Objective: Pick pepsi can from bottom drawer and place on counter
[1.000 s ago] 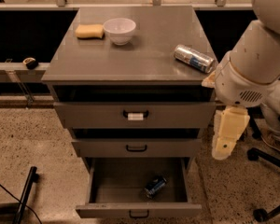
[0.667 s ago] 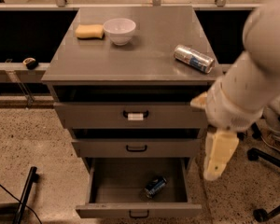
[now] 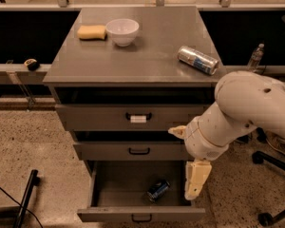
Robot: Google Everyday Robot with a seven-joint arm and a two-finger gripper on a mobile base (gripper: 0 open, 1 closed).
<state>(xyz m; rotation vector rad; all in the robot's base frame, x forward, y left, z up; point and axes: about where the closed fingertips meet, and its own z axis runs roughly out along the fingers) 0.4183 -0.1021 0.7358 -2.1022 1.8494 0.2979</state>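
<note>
My gripper [image 3: 192,194] hung lower right over open bottom drawer [image 3: 140,215], pepsi can [image 3: 158,190] just left; grip open and empty.

Lab (steel 3-drawer cabinet [image 3: 109,118]); hand [image 3: 193,193] at bottom drawer [image 3: 114,215].

- We see a yellow sponge [image 3: 91,32] lying flat, just left of a white bowl [image 3: 122,31] that stands upright.
- Well apart from them, to the right, a silver and light-blue can [image 3: 197,60] lies on its side.
- We count two shallow drawers: the top drawer [image 3: 99,117], with a white label at its handle, and the middle drawer [image 3: 104,151].
- A water bottle [image 3: 256,56] stands far right.
- On the left ledge we make out a small dark object [image 3: 32,64].
- A black stand leg [image 3: 26,198] crosses the speckled floor [image 3: 33,141].
- The gripper [image 3: 194,191] hangs below the middle drawer's right end.
</note>
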